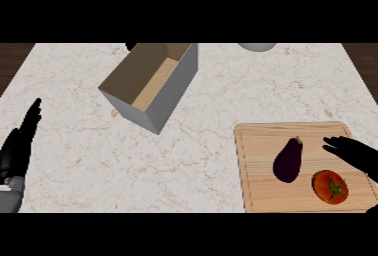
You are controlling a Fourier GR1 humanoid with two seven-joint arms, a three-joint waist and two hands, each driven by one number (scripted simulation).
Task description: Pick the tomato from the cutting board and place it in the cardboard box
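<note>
Tomato (330,186): red, round, green stem, on cutting board (258,150); right hand (358,156) fingers straight, empty, just above it.

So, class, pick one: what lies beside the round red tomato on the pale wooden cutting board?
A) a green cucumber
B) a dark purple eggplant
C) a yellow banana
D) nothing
B: a dark purple eggplant lies just left of the round red tomato on the pale wooden cutting board.

The board (258,145) is lying at my counter's (221,100) near right corner, carrying tomato (330,186) right of eggplant (288,160); the box (151,85) is sitting toward the far edge.
</note>
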